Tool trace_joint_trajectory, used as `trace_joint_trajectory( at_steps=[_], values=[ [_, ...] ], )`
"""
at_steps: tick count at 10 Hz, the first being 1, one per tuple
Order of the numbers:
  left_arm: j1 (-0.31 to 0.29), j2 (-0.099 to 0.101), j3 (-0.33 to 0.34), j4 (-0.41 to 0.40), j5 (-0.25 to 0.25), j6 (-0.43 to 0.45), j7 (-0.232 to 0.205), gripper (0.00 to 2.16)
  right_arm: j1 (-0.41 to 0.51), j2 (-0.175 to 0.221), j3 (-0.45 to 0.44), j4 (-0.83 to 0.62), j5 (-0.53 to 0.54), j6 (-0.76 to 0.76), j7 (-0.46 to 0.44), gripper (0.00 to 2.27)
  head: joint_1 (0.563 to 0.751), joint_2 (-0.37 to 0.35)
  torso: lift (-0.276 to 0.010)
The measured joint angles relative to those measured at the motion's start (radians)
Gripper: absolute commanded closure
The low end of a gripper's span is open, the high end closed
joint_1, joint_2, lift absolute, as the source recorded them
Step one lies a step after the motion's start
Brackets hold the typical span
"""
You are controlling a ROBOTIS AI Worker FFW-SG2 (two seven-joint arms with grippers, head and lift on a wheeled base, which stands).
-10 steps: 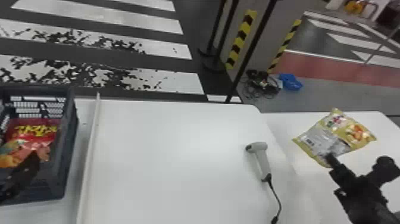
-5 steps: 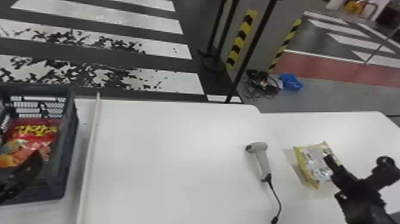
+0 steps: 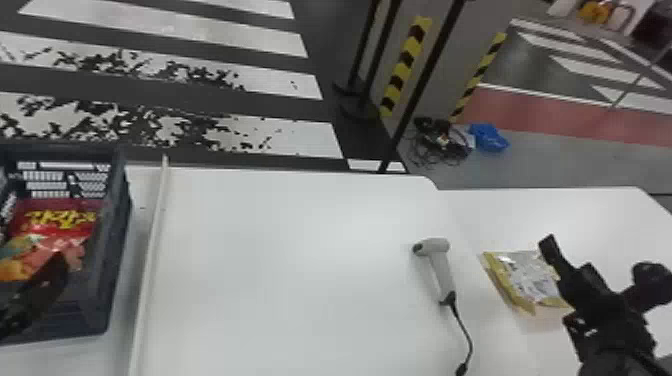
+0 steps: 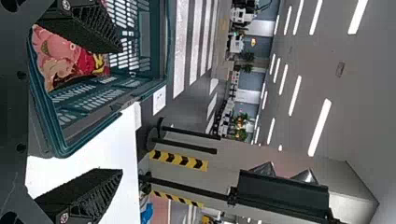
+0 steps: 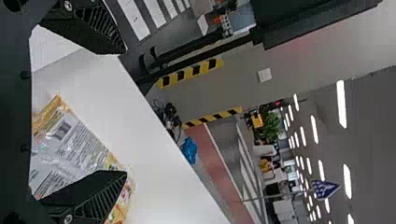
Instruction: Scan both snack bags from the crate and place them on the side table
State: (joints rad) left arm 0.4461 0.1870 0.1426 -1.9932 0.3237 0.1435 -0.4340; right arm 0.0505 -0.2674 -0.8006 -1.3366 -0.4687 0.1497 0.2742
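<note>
Can see the yellow snack bag lying on the side desk, silver printed panel uppermost. Find the right claw released above the bag's edge, fingers spread well apart in the right wrist view, one overlapping the wrapper there. Cannot tell contact there from a slight gap. Notice the red snack bag inside the dark crate, at the robot's left, on the main desk. Find the left claw over that bag in the head view, likewise released, with widely parted fingers in the left wrist view. Spot a pale strip running along the main desk just beside the crate. Note also the grey scanner lying free on the main desk, near the side desk, head turned toward the crate, with a black cable trailing from the handle.
</note>
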Motion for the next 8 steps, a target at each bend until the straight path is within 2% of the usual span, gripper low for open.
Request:
trace_joint_trajectory(
  at_steps=[2,4,5,6,8],
  values=[
    [0.000,-0.002,0.001,-0.004,0.000,0.000,0.001,0.08,0.084,0.066,0.084,-0.199,0.006,-0.041,0.000,0.06,0.695,-0.350,-0.095],
    [0.000,-0.006,0.002,-0.006,-0.001,0.000,0.002,0.08,0.154,0.119,0.207,-0.355,0.050,-0.069,-0.010,0.06,0.695,-0.350,-0.095],
    [0.001,-0.006,0.003,-0.007,-0.002,0.000,0.001,0.08,0.181,0.142,0.278,-0.413,0.100,-0.081,-0.011,0.06,0.695,-0.323,-0.095],
    [0.003,-0.008,0.005,-0.009,-0.003,0.000,0.003,0.08,0.207,0.162,0.350,-0.453,0.149,-0.108,-0.011,0.06,0.695,-0.263,-0.095],
    [0.005,-0.010,0.006,-0.012,-0.004,0.000,0.005,0.08,0.268,0.205,0.493,-0.509,0.249,-0.176,-0.068,0.06,0.695,-0.187,-0.095]
  ],
)
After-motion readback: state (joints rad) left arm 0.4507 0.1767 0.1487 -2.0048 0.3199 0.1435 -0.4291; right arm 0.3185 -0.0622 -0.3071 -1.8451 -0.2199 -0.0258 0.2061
